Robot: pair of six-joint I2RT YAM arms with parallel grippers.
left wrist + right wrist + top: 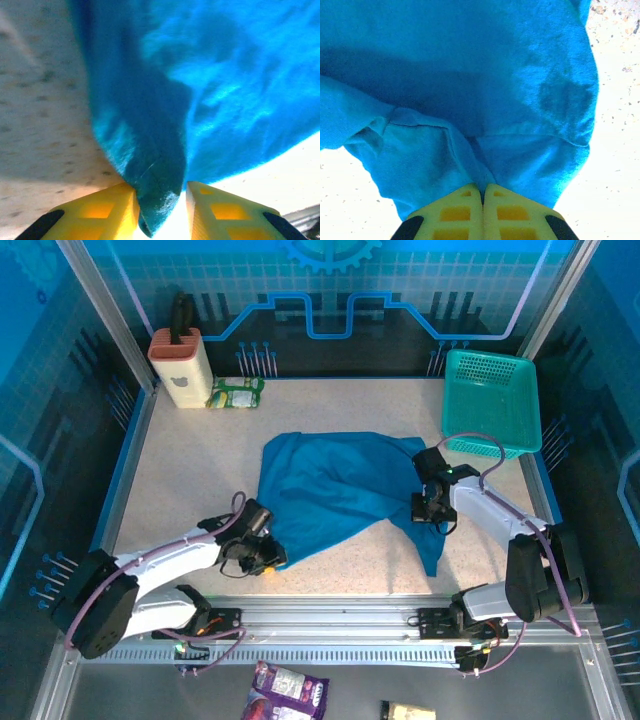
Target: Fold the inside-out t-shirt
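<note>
**Pinched from the right: the inside-out t-shirt [335,490] at mid-table**

Far left corner of the table [190,480]: holds a beige caddy [180,365], with a green packet [237,392] just beside it. Toward the near left edge: finds the left gripper [265,550] low over the surface, at the shirt's near left tip. Seen from the left wrist: shows a bunched blue fold lying loose between the fingers [117,212], a gap beside the right one, jaws part-way apart around it. Across the middle: lies crumpled and unfolded, with one tail running toward the near right edge. At the shirt's right edge: meets the right gripper [432,508], its yellow tips pressed together on a thin layer of cloth. Far right corner: carries a teal mesh basket [492,400], near the shirt's far right corner but not touching it.
</note>
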